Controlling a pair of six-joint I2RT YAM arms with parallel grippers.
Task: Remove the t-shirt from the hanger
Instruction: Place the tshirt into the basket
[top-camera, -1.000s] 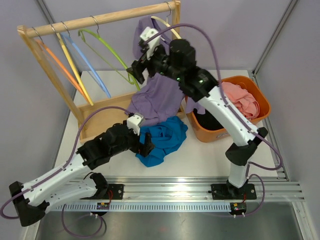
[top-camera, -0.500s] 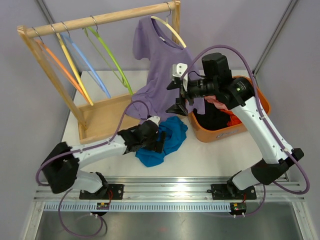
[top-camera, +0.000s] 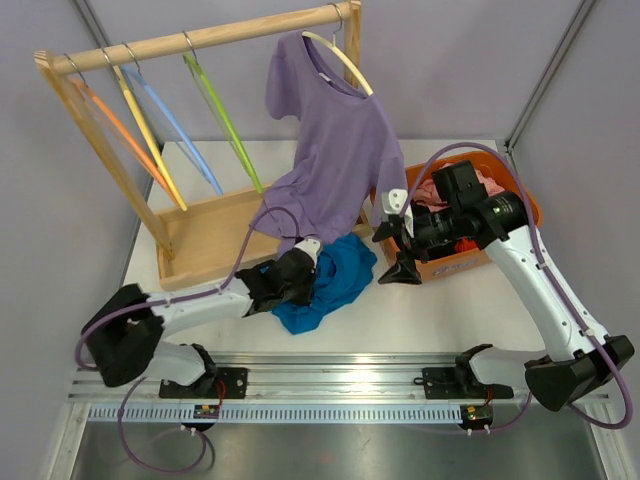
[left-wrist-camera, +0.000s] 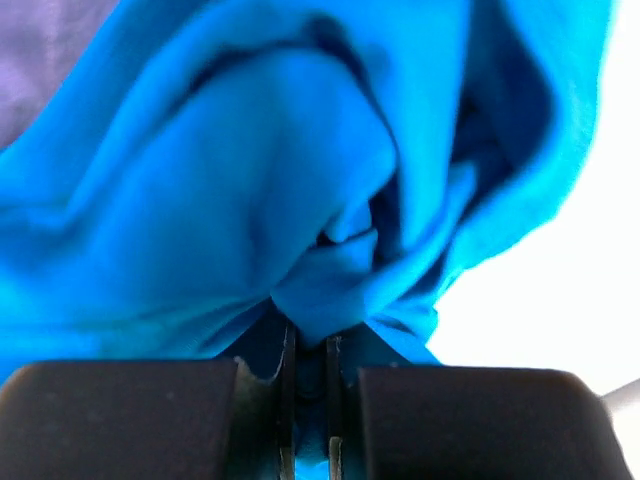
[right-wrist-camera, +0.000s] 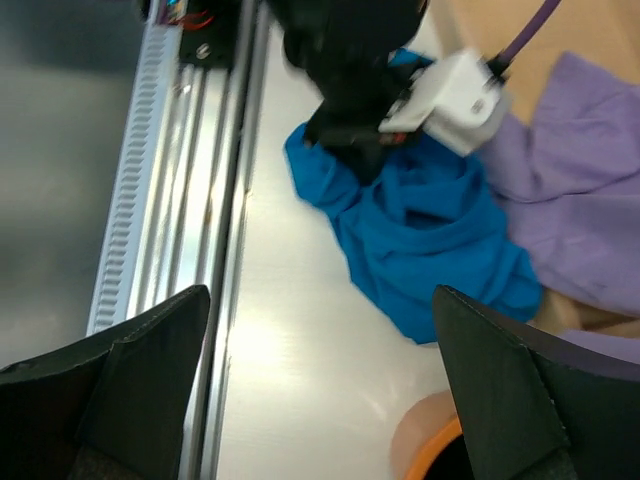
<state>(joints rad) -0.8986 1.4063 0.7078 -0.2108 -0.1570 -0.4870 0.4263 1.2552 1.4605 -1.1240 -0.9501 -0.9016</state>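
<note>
Orange plastic basket (top-camera: 455, 266) at the right edge of the white table (top-camera: 420, 315), piled with pink cloth (top-camera: 428, 190) and something red. Purple t-shirt (top-camera: 335, 150) hanging on a pale curved hanger (top-camera: 345, 62) from the wooden rail (top-camera: 200, 38) at the back. Crumpled blue t-shirt (top-camera: 340, 285) near the front edge, just beside the purple hem. Left gripper (top-camera: 300, 282) stretched low over the table, pressed together on a blue fold. Right gripper (top-camera: 392, 250) spread wide, hovering just in front of the basket.

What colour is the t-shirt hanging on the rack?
The t-shirt is light purple, clearest in the top external view.
</note>
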